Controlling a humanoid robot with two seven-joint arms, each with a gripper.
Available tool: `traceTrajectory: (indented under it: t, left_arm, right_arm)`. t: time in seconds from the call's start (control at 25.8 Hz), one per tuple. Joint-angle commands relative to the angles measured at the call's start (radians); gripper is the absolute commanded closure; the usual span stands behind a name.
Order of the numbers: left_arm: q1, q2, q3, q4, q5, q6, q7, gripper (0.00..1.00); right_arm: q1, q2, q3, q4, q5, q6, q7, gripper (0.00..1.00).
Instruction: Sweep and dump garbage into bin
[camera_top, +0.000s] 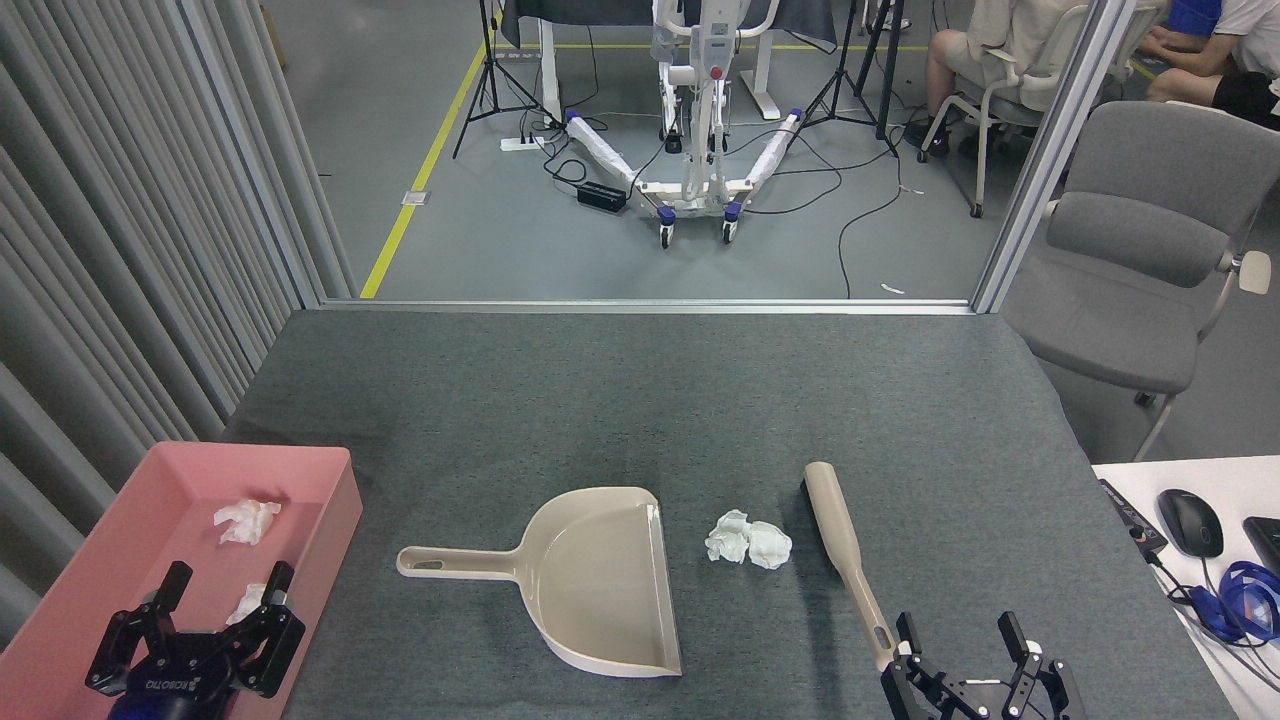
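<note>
Head view: I'm looking down on a grey felt-covered desk (620, 400). Landmark = beige dustpan (600, 580), lying flat near the desk's middle, handle pointing left, open mouth facing right.

Garbage: two crumpled white tissue wads (747, 540) sit touching each other just right of the dustpan mouth, on the desk, not in the pan. Right of those, still near the dustpan, lies a beige hand brush (845, 555), angled, its dark bristle end at the far tip and its handle end running down toward my right gripper.

Pink bin (330, 500) stands left of the dustpan, at the desk's left edge, apart from the pan handle. Inside it I see one tissue wad (246, 520) toward the far part and a second wad (250, 602) nearer me, partly hidden behind my left gripper.

Left gripper (225, 582): hangs over the near part of the bin, left of the dustpan; jaws spread wide, nothing between them.

Right gripper (962, 632): low and right of the dustpan, jaws spread apart, empty. The brush handle end is just beside its left finger; can't tell whether they touch.

Far beyond the dustpan, off the desk: grey office chair (1140, 260) at right, and a computer mouse (1190, 520) on a white surface.
</note>
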Motion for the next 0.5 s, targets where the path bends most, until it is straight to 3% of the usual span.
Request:
traceTrajectory:
  t: [0.0,0.46]
  left_arm:
    - [0.0,-0.003,0.014,0.002,-0.003,-0.005,0.002,0.0]
    - [-0.001,-0.005,0.012,-0.005,0.0,-0.008,0.003,0.0]
  right_arm:
    - [0.0,0.0,0.0,0.001,0.0,0.0,0.0,0.02]
    - [0.002,0.0,0.0,0.001,0.0,0.0,0.0,0.02]
